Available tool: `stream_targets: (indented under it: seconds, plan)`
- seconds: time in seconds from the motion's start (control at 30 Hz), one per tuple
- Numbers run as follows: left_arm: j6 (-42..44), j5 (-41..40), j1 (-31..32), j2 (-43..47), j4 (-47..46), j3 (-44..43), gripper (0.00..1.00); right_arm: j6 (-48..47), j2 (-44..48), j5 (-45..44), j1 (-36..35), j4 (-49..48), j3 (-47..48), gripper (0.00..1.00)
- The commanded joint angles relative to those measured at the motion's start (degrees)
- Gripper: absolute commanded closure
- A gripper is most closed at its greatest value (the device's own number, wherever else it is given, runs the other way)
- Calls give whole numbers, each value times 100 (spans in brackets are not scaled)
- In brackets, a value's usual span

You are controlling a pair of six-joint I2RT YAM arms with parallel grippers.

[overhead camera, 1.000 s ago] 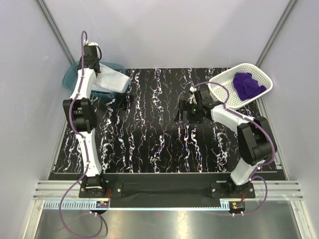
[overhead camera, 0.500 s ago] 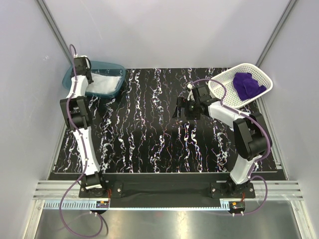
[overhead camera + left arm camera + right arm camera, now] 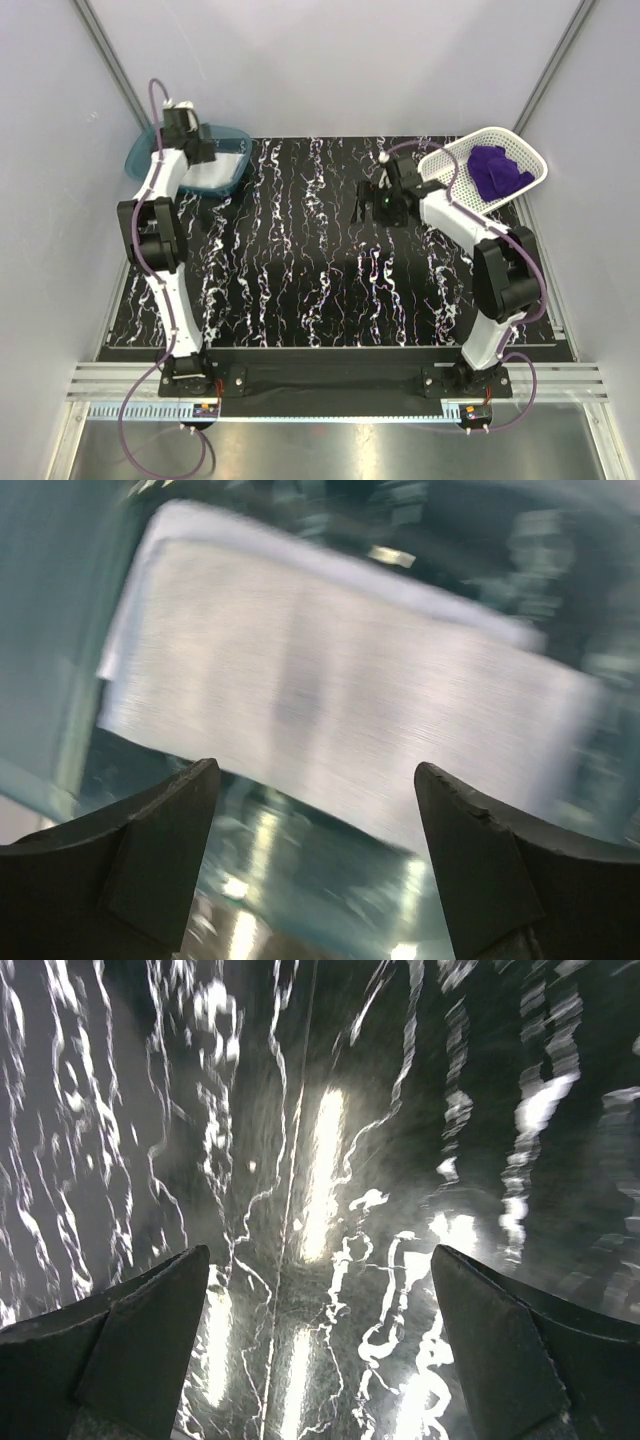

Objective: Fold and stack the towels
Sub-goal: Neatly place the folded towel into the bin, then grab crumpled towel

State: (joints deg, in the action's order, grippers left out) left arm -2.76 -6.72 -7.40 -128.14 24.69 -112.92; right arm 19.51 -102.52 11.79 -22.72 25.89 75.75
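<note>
A folded pale towel (image 3: 216, 170) lies flat inside the teal bin (image 3: 140, 155) at the back left. In the left wrist view this towel (image 3: 330, 680) looks white, with a paler blue edge along its far side. My left gripper (image 3: 198, 150) hangs just above it, open and holding nothing (image 3: 317, 770). A deep purple towel (image 3: 498, 170) lies crumpled in the white mesh basket (image 3: 440, 185) at the back right. My right gripper (image 3: 372, 206) hovers over the black marbled table left of the basket, open and empty (image 3: 320, 1255).
The black table with white veins (image 3: 300, 270) spans the middle, bordered by pale side walls. The teal bin's wall (image 3: 330, 900) shows below the left fingers. The basket tilts on the table's back right corner.
The left gripper has opened and let the folded towel go; it now rests in the teal bin. The right gripper has shifted a little toward the back, still open.
</note>
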Motion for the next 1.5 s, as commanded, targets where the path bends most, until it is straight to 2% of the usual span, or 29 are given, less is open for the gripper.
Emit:
stream_targets:
  seconds: [0.0, 0.03, 0.07, 0.2, 0.23, 0.3, 0.43, 0.57, 0.67, 0.8, 0.83, 0.9, 0.93, 1.0, 1.03, 1.1, 1.13, 1.17, 1.3, 1.33, 1.37, 1.4, 1.47]
  plan:
    - [-469, 259, 711, 1621, -246, 610, 15, 44, 540, -1063, 135, 583, 930, 0]
    - [-679, 537, 870, 1825, -97, 788, 15, 53, 479, -1448, 249, 714, 1090, 0]
    - [-795, 627, 993, 2027, -61, 1042, 1, 123, 426, -1626, 416, 959, 1231, 0]
    - [-1050, 848, 1853, 3135, 167, 2193, 1, 106, 128, -2425, 1260, 1269, 1968, 0]
    - [-1216, 830, 1995, 3598, 90, 2822, 1, 89, -47, -2549, 1609, 1296, 2092, 0]
    - [-1235, 909, 2399, 3997, 62, 3318, 1, 62, -415, -2638, 1936, 1375, 2530, 0]
    - [-1279, 1076, 2989, 4559, 868, 3479, 1, -69, -1267, -2717, 2710, 1428, 3297, 0]
    - [-1060, 1839, 3253, 5077, 845, 3891, 1, -342, -2025, -2053, 3254, 638, 3683, 0]
    - [-1086, 1867, 3289, 5351, 652, 4260, 1, -377, -2868, -1602, 3572, 557, 4403, 2]
    - [-1218, 2218, 3297, 5291, 388, 4402, 1, -641, -4263, -1443, 3661, 979, 6087, 2]
    - [-1235, 2297, 3297, 5264, 379, 4393, 1, -754, -4442, -1504, 3661, 1075, 6319, 3]
    - [-1235, 2377, 3297, 5211, 292, 4410, 1, -834, -4758, -1461, 3687, 1094, 6740, 14]
    - [-1244, 2473, 3297, 5202, 256, 4454, 1, -878, -4812, -1460, 3696, 1050, 6812, 32]
    - [-1270, 2553, 3297, 5194, 221, 4454, 2, -975, -4717, -1469, 3713, 997, 6883, 54]
    - [-1296, 2596, 3297, 5202, 247, 4428, 4, -1080, -4629, -1495, 3731, 971, 6866, 76]
    - [-1183, 2466, 3446, 5263, 579, 4209, 6, -1151, -4209, -1426, 3731, 1005, 6779, 96]
    - [-1052, 1917, 3551, 5412, 668, 4121, 5, -1134, -4006, -1286, 3714, 1041, 6735, 100]
    - [-1016, 1694, 3683, 5518, 704, 3999, 4, -1116, -3760, -1189, 3713, 1032, 6647, 100]
    - [-1050, 1288, 3693, 5975, 827, 3629, 1, -975, -2024, -355, 3678, 892, 5883, 100]
    - [-1085, 1096, 3702, 6098, 758, 3620, 1, -932, -1722, 30, 3661, 909, 5768, 100]
    - [-1086, 885, 3693, 6456, 391, 3802, 1, -931, -936, 443, 3513, 1048, 5558, 100]
    - [-1234, 544, 3684, 6555, 249, 3891, 1, -957, -675, 821, 3442, 1276, 5513, 100]
    - [-1472, 391, 3571, 6705, 220, 3954, 1, -966, 139, 1087, 3101, 1436, 5094, 100]
